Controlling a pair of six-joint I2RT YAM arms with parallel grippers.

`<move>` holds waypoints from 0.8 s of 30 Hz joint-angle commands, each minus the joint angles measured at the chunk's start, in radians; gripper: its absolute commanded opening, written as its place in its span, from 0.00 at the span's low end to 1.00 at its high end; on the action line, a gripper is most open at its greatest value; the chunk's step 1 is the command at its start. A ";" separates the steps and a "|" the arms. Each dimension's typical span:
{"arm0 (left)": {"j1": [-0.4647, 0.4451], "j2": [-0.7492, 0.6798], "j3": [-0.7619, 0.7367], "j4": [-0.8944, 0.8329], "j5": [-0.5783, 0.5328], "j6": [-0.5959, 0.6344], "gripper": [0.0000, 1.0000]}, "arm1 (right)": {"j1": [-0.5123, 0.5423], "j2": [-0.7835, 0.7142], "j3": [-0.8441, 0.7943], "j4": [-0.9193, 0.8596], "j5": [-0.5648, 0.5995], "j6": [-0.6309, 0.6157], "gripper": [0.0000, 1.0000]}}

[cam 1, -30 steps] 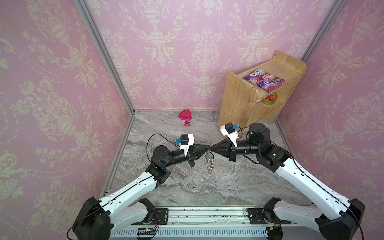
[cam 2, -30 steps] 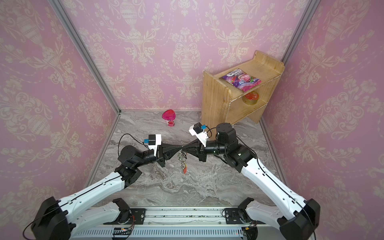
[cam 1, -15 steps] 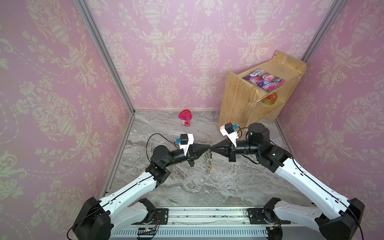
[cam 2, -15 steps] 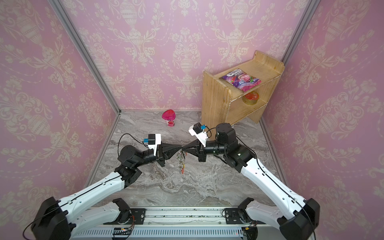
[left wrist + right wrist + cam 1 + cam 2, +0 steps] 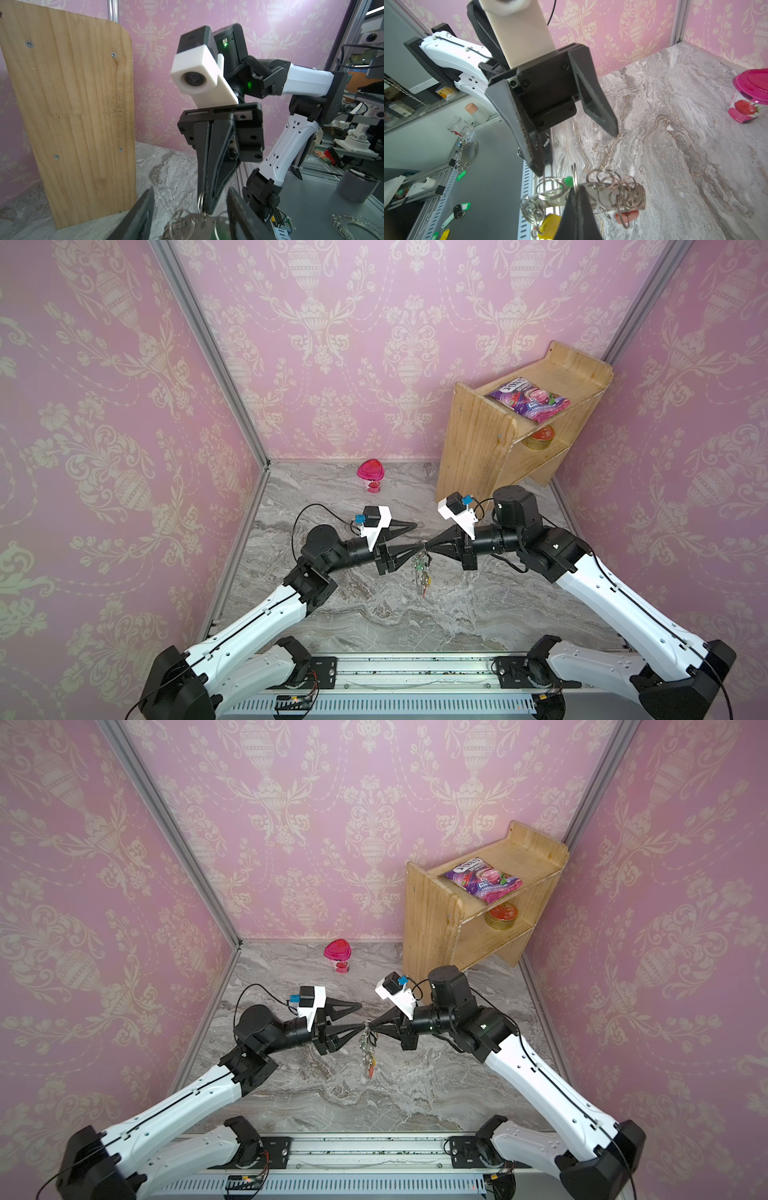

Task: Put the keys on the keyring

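**Keyring hangs from the right end effector, left jaws spread**

In both top views the two arms meet tip to tip above the middle of the marble worktop (image 5: 478, 614). The right end effector (image 5: 428, 545) (image 5: 370, 1026) is closed tight, pinching the top of the keyring (image 5: 422, 568) (image 5: 368, 1052). The keyring dangles clear of the worktop, with green, yellow and red tags among its metal rings.

The left end effector (image 5: 417, 536) (image 5: 362, 1016) stands partly open and holds nothing. In the right wrist view one of its fingers (image 5: 529, 145) ends just beside the rings; contact cannot be told.

A pink-lidded cup (image 5: 371, 477) stands near the back wall. A wooden shelf (image 5: 478, 439) stands at the right rear.
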 commanded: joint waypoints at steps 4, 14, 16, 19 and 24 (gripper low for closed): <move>-0.003 0.007 0.157 -0.501 0.008 0.186 0.71 | 0.047 0.059 0.118 -0.265 0.134 -0.147 0.00; -0.003 0.066 0.198 -0.579 0.080 0.222 0.43 | 0.071 0.111 0.148 -0.279 0.163 -0.159 0.00; -0.002 0.078 0.195 -0.564 0.106 0.213 0.38 | 0.070 0.115 0.150 -0.276 0.159 -0.158 0.00; -0.002 0.094 0.193 -0.527 0.135 0.192 0.36 | 0.071 0.123 0.150 -0.270 0.151 -0.156 0.00; -0.003 0.110 0.186 -0.478 0.156 0.165 0.27 | 0.069 0.125 0.148 -0.261 0.147 -0.153 0.00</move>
